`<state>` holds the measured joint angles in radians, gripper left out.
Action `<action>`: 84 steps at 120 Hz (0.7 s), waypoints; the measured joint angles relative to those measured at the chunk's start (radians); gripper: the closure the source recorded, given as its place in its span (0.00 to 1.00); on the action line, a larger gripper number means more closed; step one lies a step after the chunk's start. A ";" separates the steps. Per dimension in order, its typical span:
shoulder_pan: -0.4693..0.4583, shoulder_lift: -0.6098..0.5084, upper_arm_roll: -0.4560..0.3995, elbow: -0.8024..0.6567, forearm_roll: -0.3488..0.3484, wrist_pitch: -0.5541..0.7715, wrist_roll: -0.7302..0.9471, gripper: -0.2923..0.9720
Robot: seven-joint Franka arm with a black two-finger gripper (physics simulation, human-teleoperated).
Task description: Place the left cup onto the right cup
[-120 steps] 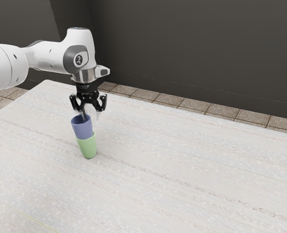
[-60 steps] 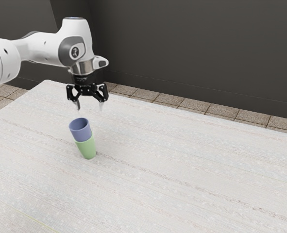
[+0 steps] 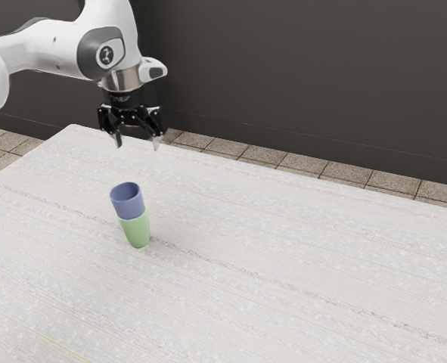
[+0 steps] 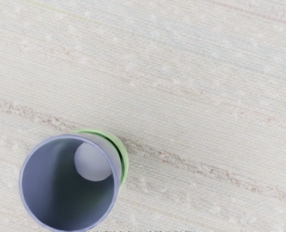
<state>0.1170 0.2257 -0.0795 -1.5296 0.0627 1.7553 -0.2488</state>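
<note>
A blue cup (image 3: 126, 200) sits nested in the mouth of a green cup (image 3: 137, 229) on the pale table (image 3: 299, 257), the stack leaning slightly toward the exterior view's left. My gripper (image 3: 136, 141) hangs well above the stack, open, with nothing between its fingers. From the wrist view I look down into the blue cup (image 4: 67, 186), and the green cup's rim (image 4: 118, 150) peeks out beside it.
A dark wall (image 3: 321, 68) rises behind the table, with a strip of brown floor tiles (image 3: 344, 172) along the table's far edge. The table stretches wide toward the exterior view's right.
My gripper let go of the blue cup, opened and rose straight up away from the stack. The blue cup stays seated in the green cup.
</note>
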 joint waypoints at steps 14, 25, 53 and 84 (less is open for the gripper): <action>-0.014 -0.040 0.002 -0.023 0.013 -0.017 0.042 0.23; -0.022 -0.076 0.003 -0.052 0.022 -0.026 0.075 0.23; -0.022 -0.145 0.002 -0.108 0.029 -0.036 0.154 0.23; -0.028 -0.191 0.002 -0.132 0.029 -0.039 0.209 0.23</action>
<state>0.0890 0.0349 -0.0778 -1.6616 0.0918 1.7161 -0.0395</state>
